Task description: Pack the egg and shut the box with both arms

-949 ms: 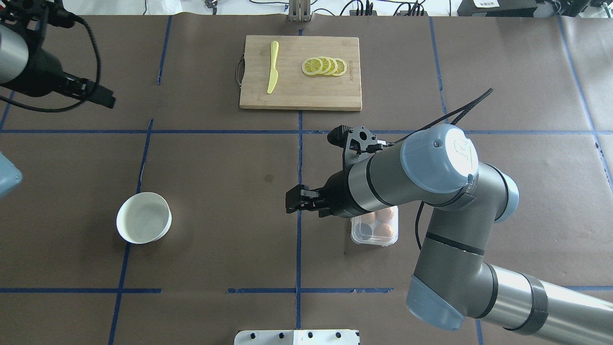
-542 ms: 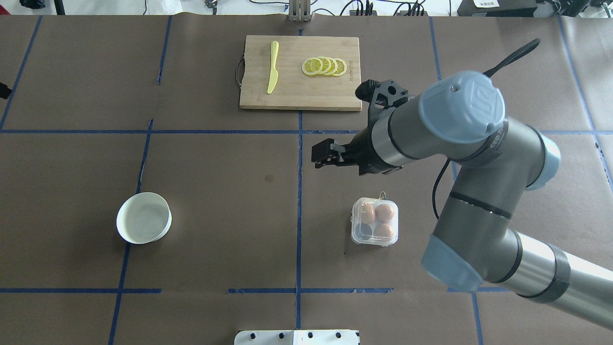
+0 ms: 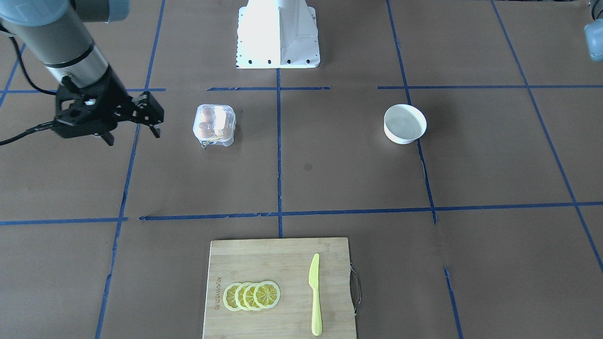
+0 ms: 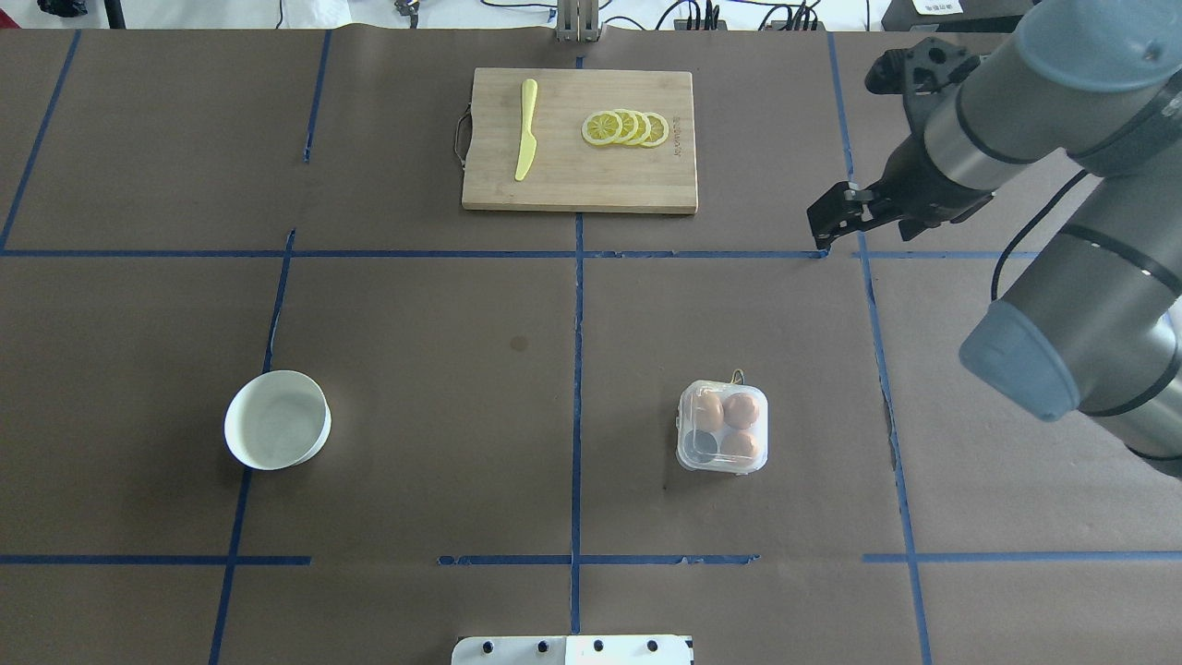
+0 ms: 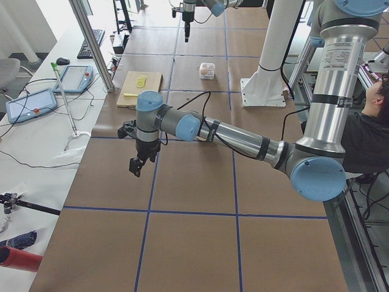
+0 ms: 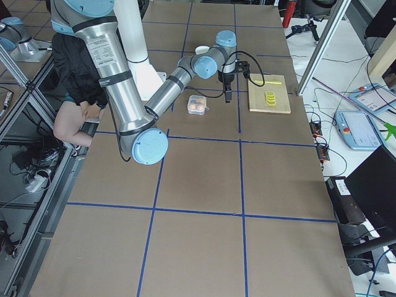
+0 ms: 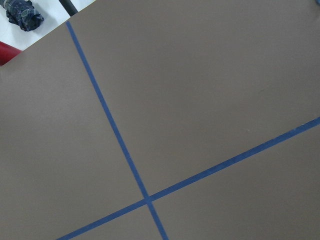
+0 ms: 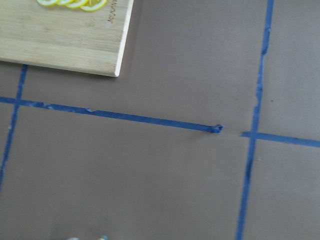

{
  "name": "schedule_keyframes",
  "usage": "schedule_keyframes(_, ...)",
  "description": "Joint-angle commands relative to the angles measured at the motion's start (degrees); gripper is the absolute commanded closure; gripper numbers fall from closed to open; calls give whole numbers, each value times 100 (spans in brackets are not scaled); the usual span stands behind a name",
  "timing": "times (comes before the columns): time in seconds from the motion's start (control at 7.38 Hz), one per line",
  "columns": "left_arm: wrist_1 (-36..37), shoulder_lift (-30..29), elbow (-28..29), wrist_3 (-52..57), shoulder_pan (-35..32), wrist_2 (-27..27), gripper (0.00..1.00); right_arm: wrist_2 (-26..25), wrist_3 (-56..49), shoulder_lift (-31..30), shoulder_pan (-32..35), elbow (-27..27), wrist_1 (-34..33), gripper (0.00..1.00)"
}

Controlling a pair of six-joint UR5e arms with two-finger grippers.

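Overhead exterior view shows the wide brown paper-covered worktop with blue tape lines, and the task seems nearly finished. The grey-silver tubular right arm hangs well apart from the carton. The black right claw is spread wide. The left arm shows only from the side, and its left claw is also spread wide. The round white bowl holds nothing. The small clear plastic box stands right of the centre line, and its lid looks lowered. Three small orange-brown eggs sit in cups, and the fourth cup is bare.
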Motion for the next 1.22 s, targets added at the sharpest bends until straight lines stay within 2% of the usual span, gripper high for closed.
schedule_keyframes(0.0, -16, 156, 309, 544, -410, -465, 0, 792, -2427, -1012, 1440, -67, -179, 0)
schedule_keyframes(0.14, 2, 183, 406, 1036, -419, -476, 0, 899, -3701, -1356, 2108, -424, -179, 0)
schedule_keyframes(0.27, -68, 348, 425, 1058, -419, -615, 0, 1048, -4671, -1508, 2620, -854, -179, 0)
schedule_keyframes(0.41, -138, 367, 538, 1015, -402, -678, 0, 1050, -5090, -1692, 3086, -1094, -161, 0)
schedule_keyframes(0.54, -322, 298, 696, 1023, -402, -687, 0, 1024, -5050, -2164, 3239, -1140, -83, 0)
schedule_keyframes(0.81, -1241, 358, 750, 1006, -419, -863, 0, 988, -5085, -2151, 3249, -1437, -73, 0)
schedule_keyframes(1.08, -1238, 437, 847, 262, -594, -863, 0, 1006, -5041, -2185, 3310, -1518, -82, 0)
